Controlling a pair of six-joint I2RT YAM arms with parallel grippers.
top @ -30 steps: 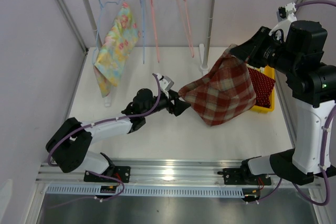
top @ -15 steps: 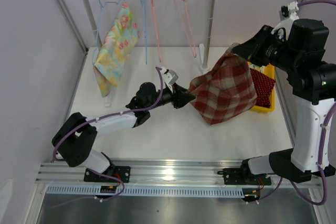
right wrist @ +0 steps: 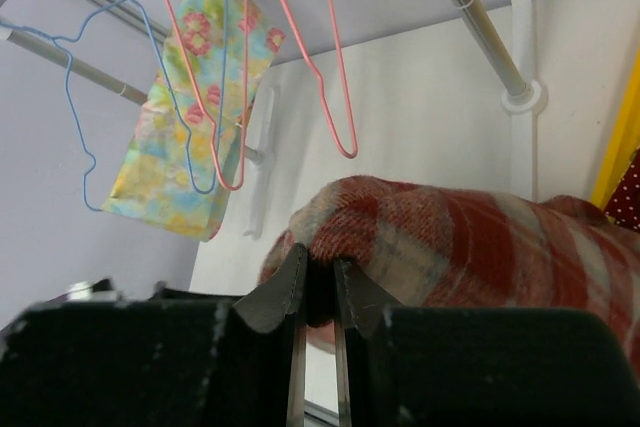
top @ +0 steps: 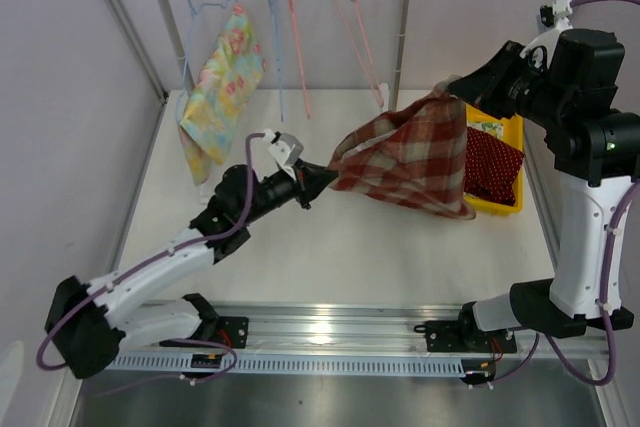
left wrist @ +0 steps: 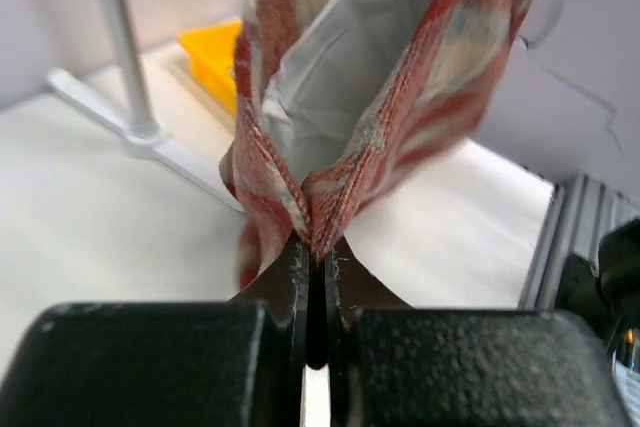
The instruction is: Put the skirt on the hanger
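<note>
The red plaid skirt (top: pixel 415 162) hangs stretched in the air between both grippers. My left gripper (top: pixel 322 175) is shut on its left edge; in the left wrist view the gripper (left wrist: pixel 315 252) pinches two hem layers of the skirt (left wrist: pixel 390 77), whose pale lining shows. My right gripper (top: pixel 455 92) is shut on the skirt's upper right corner, and the right wrist view shows that gripper (right wrist: pixel 318 272) biting a fold of the skirt (right wrist: pixel 480 237). Bare pink hangers (top: pixel 350 17) and a blue hanger (top: pixel 270 37) hang on the rail behind.
A floral garment (top: pixel 222 87) hangs on a blue hanger at the rail's left. The yellow bin (top: pixel 505 197) at the right holds a red dotted cloth (top: pixel 492 167). The rack's right post (top: pixel 400 37) stands just behind the skirt.
My left gripper closed on the skirt's left edge and began lifting it. The right gripper kept its hold and barely moved.
</note>
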